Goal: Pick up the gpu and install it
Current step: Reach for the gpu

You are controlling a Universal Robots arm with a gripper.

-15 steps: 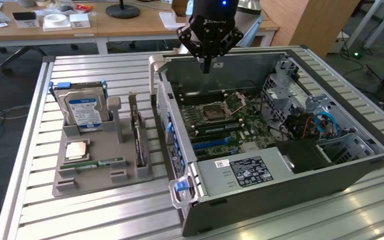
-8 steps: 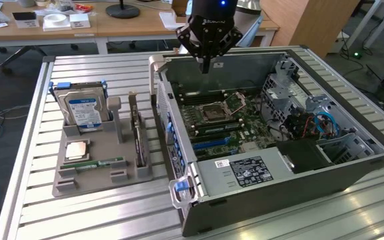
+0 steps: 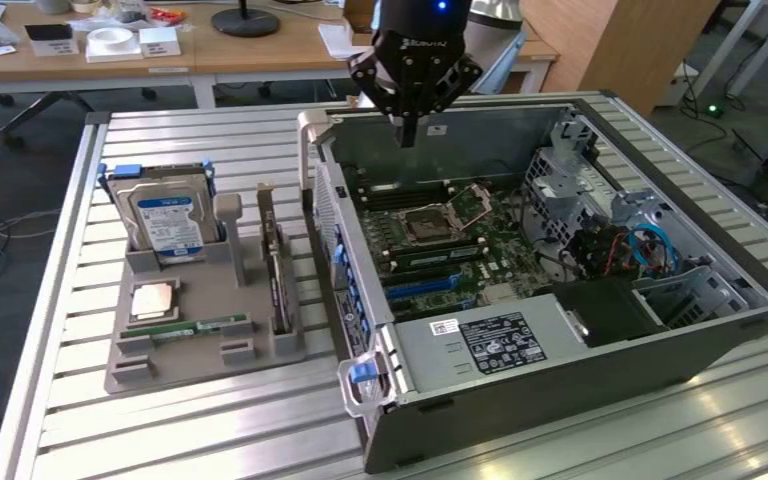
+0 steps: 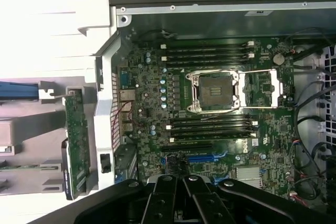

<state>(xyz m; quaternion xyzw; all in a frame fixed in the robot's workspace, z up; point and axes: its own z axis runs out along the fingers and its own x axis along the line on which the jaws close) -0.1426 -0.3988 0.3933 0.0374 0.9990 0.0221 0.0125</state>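
Hovering over the case (image 3: 571,400), my end effector (image 3: 408,135) is sitting shut, empty. I'm finding the gpu (image 3: 275,265) at the grey tray's right side in the exterior view, paralleling the case.

Arm (image 3: 415,18) comes in from above, wrist vertical. Black tool (image 3: 408,138) points straight down, hanging in the air. Fingers (image 3: 408,126) are pressed together into one narrow tip. In the wrist view, both linkages are folded inward.
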